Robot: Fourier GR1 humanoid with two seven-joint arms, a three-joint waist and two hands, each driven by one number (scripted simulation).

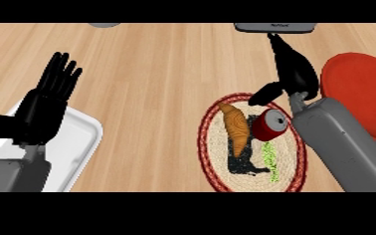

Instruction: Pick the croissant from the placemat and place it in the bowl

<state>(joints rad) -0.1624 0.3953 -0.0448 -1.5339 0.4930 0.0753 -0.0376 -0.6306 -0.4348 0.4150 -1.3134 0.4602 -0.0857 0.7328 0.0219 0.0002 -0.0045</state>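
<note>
A: Surface?

B: Light wood-grain counter [169, 74]. Landmark is the round woven placemat [213, 152], red rim, lower right of centre. No walls or room visible, just the counter top.

A: Croissant?

B: The croissant [236, 127] lies on the placemat's left half, long axis running top to bottom. A red can [269, 125] sits just right of it, also on the mat. Below the can there's a green streak [269, 162] and a dark patch [246, 165] on the mat; can't tell what either is.

A: Hands?

B: The right hand [294, 72] is above the placemat's upper right rim, fingers straight and pressed together pointing away, thumb angled down toward the mat edge. Holding nothing, not touching the croissant. The left hand [46, 102] is far left of the placemat, open, fingers up and slightly spread, resting.

A: Cut off?

B: A red bowl [354, 87] right of the placemat, clipped by the frame edge and partly behind the right forearm. A white tray [77, 144] left of the mat, partly under the left hand. A grey object [277, 27] and a small grey piece [105, 25] at the far edge, both cropped, unidentifiable.
</note>
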